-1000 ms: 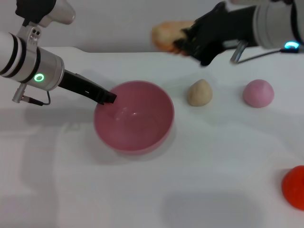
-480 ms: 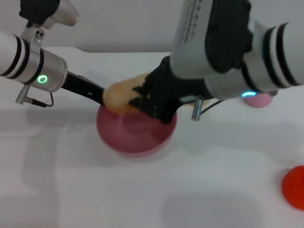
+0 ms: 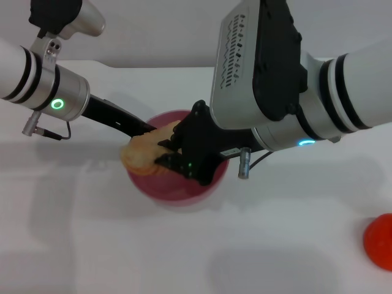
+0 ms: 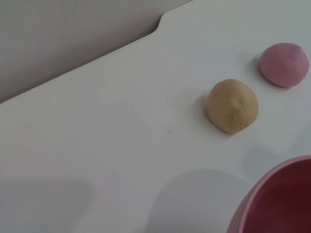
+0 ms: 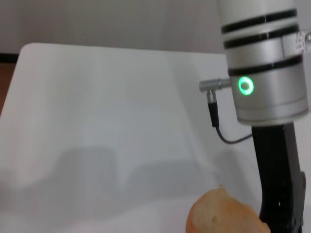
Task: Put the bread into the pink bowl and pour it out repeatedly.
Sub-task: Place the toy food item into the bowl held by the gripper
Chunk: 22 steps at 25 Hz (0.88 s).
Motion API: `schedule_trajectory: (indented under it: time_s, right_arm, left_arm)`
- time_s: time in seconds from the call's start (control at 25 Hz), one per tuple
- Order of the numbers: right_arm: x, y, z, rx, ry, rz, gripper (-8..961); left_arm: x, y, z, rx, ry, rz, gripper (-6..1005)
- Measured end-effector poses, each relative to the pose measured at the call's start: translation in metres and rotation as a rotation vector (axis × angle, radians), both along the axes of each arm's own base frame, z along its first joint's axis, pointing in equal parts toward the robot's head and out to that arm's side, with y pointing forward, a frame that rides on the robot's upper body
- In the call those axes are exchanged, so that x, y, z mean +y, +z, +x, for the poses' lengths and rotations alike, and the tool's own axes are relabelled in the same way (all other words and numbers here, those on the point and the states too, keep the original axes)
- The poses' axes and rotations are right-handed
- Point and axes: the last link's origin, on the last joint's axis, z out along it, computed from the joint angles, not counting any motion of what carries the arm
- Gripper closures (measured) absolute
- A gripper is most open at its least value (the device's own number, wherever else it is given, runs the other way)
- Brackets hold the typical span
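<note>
The pink bowl stands on the white table, and its rim also shows in the left wrist view. My left gripper reaches in from the left and grips the bowl's left rim, its tips hidden behind the bread. My right gripper is shut on the bread and holds it tilted over the left part of the bowl. The bread's tan end shows in the right wrist view next to the left gripper's black body.
A beige egg-shaped lump and a small pink dome lie on the table to the right of the bowl, hidden in the head view by my right arm. A red object sits at the right edge.
My right gripper has carried the bread from the back right down and left, over the bowl. The left arm has hardly moved.
</note>
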Motion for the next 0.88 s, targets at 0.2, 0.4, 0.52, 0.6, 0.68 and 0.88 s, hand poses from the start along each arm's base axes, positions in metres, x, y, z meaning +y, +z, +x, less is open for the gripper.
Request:
schedule_trajectory:
  time_s: [0.2,0.4,0.52,0.6,0.68,0.88]
  right_arm:
    - [0.005,-0.002,0.006,-0.005,-0.019,0.006,826]
    - [0.007,-0.003,0.006,0.003,-0.021,0.018,815]
    - [0.008,-0.002,0.005,0.007,-0.021,0.024,771]
    - [0.008,-0.001,0.005,0.009,-0.020,0.027,694]
    - [0.008,0.000,0.003,0.013,-0.011,0.030,617]
    - [0.006,0.009,-0.005,0.062,0.053,0.086,399]
  left_arm:
    - [0.000,0.000,0.000,-0.001,0.001,-0.002,926]
    - [0.001,0.000,0.003,-0.001,-0.006,0.001,926]
    - [0.002,0.000,0.003,-0.001,-0.007,0.002,925]
    - [0.002,0.000,0.004,-0.001,-0.008,0.002,925]
    - [0.002,0.000,0.003,0.000,-0.008,0.002,925]
    - [0.002,0.001,0.002,0.004,-0.007,0.006,925]
